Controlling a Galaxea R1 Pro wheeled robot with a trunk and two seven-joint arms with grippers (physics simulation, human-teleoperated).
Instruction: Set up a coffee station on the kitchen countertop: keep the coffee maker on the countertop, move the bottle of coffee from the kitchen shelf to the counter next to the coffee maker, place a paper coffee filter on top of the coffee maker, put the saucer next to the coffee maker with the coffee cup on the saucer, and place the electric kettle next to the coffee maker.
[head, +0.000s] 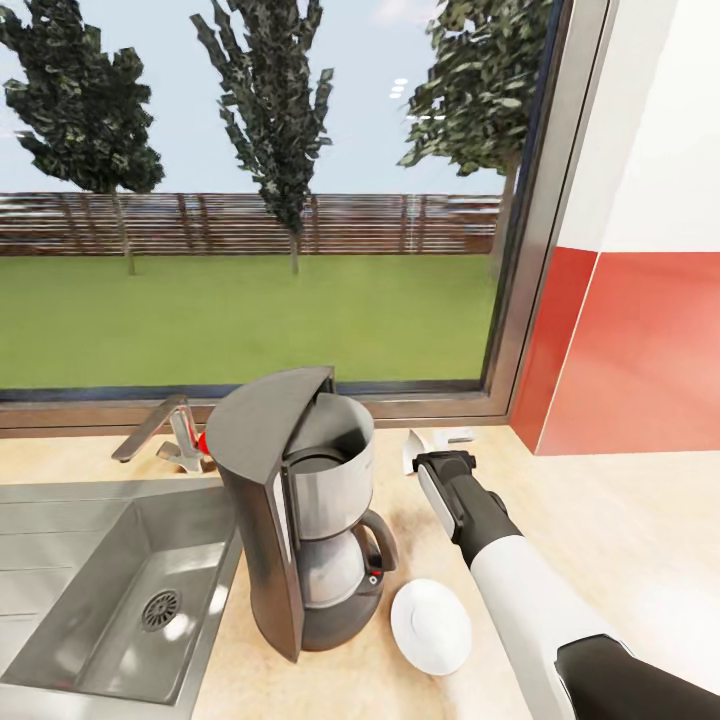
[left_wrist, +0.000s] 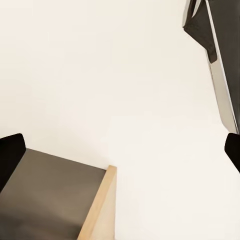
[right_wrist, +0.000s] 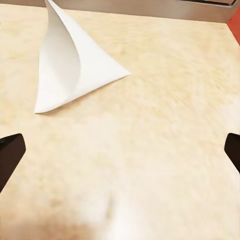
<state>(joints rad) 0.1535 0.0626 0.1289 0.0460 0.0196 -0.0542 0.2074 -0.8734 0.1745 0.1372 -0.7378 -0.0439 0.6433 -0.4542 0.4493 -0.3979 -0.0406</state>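
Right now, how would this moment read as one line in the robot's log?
right gripper: open, above countertop | paper filter: lying ahead, ungrasped | saucer: beside coffee maker, no cup on it

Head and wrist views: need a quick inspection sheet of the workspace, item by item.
Surface: light wood-grain kitchen countertop with inset steel sink.
Job's things: tall dark grey coffee maker upright by the sink; small flat white saucer beside it, bare; folded white paper coffee filter lying on the countertop.
Clutter: nothing seen.
End effectors: right end effector open, filter ahead of it; left end effector open, empty.
Cables: nothing seen.
Surroundings: window, red wall.
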